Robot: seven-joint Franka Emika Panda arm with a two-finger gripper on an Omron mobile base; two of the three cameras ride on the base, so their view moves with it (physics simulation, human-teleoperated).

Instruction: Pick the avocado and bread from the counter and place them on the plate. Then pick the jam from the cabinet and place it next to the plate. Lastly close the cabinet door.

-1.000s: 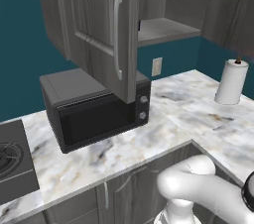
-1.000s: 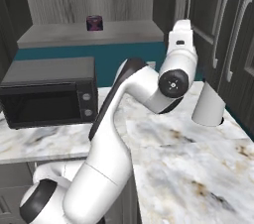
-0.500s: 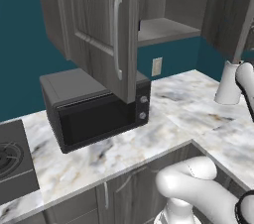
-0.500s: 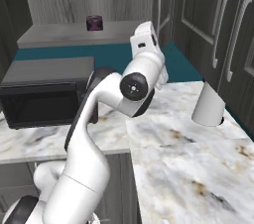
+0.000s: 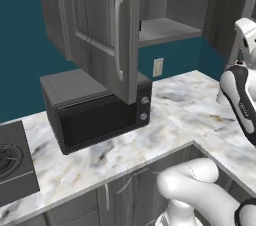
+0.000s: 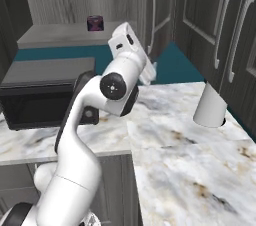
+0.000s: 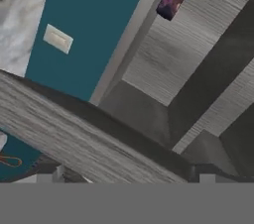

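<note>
You are pushing the open right-hand cabinet door shut with your pincer [image 6: 150, 72], fingers wide apart and empty. Rushing, you could be slamming the cabinet door [image 5: 100, 35].

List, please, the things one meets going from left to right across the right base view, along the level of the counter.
Black microwave → white robot arm → pale paper towel roll standing on the marble counter.
</note>
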